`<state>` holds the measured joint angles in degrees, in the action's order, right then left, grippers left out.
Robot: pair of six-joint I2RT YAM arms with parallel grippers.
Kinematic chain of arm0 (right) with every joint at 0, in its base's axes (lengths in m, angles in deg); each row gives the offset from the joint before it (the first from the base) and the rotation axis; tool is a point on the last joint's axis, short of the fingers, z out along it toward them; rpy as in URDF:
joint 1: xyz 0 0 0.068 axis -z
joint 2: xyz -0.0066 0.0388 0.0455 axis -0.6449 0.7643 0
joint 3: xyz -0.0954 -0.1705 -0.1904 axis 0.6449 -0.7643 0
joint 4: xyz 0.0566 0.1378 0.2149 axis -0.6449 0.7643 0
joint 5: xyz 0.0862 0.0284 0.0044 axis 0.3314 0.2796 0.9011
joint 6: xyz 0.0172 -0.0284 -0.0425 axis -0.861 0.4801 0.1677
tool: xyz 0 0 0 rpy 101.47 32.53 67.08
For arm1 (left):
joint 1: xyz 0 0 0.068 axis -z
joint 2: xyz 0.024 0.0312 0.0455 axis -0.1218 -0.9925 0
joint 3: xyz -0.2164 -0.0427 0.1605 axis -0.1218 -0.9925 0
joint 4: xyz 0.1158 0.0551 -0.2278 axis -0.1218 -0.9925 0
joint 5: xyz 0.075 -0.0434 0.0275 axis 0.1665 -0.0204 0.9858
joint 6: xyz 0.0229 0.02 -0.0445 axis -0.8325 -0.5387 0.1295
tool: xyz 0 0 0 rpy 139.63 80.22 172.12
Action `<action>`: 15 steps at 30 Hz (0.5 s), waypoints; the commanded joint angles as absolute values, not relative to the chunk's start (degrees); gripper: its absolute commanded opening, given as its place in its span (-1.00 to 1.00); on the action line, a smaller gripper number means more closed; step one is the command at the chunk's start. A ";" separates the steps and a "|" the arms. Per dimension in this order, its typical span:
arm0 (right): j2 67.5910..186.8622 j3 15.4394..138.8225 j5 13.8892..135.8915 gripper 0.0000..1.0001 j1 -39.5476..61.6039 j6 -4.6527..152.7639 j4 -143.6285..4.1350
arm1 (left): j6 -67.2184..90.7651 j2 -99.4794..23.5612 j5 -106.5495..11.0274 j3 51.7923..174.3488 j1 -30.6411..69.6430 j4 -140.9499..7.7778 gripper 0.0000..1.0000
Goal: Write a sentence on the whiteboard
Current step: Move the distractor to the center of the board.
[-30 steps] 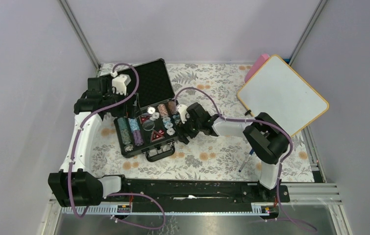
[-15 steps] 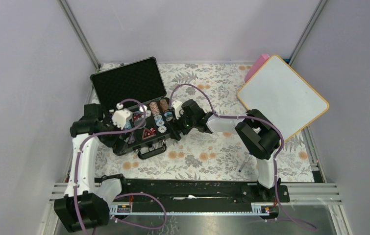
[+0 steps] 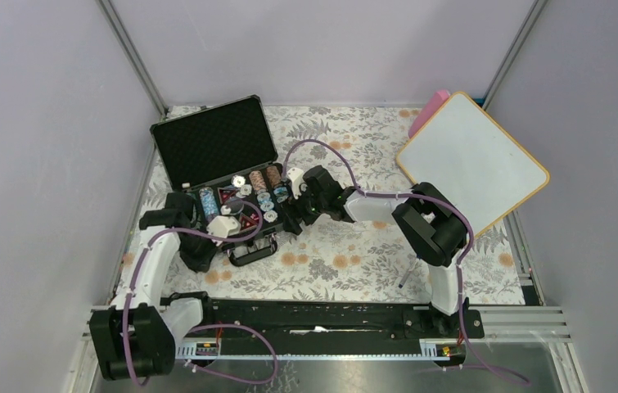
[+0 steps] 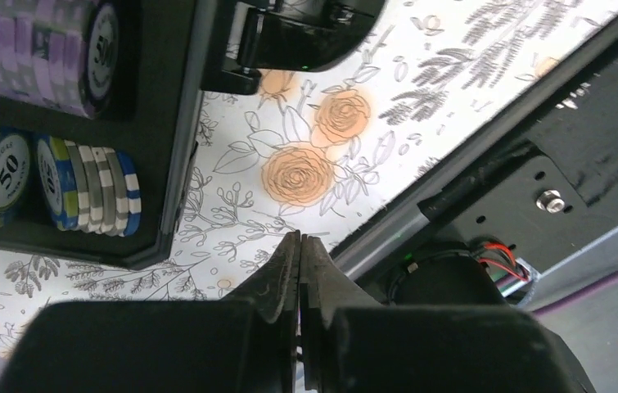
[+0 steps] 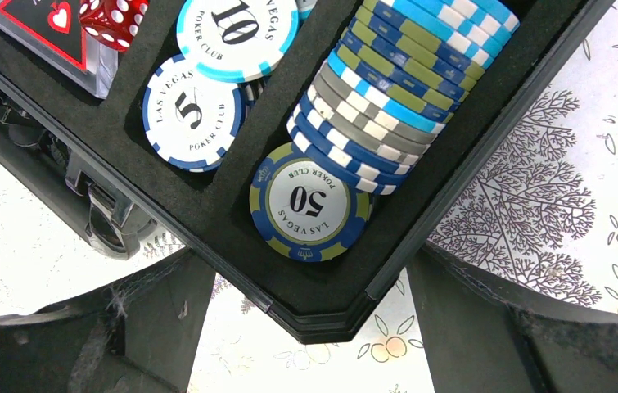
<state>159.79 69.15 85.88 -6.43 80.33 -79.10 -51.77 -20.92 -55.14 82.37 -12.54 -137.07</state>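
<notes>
The whiteboard (image 3: 473, 160), white with an orange-yellow rim, lies tilted at the far right of the table. Its face is bare white, and the sentence is not in view. A thin dark marker (image 3: 406, 274) lies on the floral cloth by the right arm's base. My left gripper (image 3: 200, 258) (image 4: 299, 239) is shut with nothing between its fingers. It hangs over the cloth just in front of the poker chip case. My right gripper (image 3: 293, 214) (image 5: 305, 260) stands open, with the case's right corner (image 5: 322, 315) between its fingers.
The open black poker chip case (image 3: 223, 164) sits at centre-left with its lid raised and chip stacks (image 5: 395, 90) in foam slots. A pink object (image 3: 428, 110) lies behind the whiteboard. The black front rail (image 4: 485, 188) runs close beside the left gripper.
My left arm swung from over the case to the near side of the case, and its gripper shut. The case shifted left early on. The right gripper followed, then stayed put.
</notes>
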 commanded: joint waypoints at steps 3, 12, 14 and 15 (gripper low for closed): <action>161.31 72.41 93.10 0.82 -8.54 77.18 -87.12 | -46.63 -24.39 -51.39 79.21 -12.35 -121.04 -1.00; 164.22 75.03 91.33 0.82 -8.53 74.48 -88.27 | -39.25 -28.57 -47.01 77.26 -12.41 -101.91 -1.00; 165.77 77.32 91.32 0.82 -8.54 74.47 -87.55 | -37.81 -30.80 -46.72 78.23 -12.89 -99.26 -1.00; 166.70 78.92 91.25 0.82 -8.54 74.85 -86.63 | -37.02 -31.82 -46.74 78.88 -13.17 -97.88 -1.00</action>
<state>162.81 72.48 87.26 -6.43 76.66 -80.56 -40.73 -28.94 -49.72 76.78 -12.30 -113.92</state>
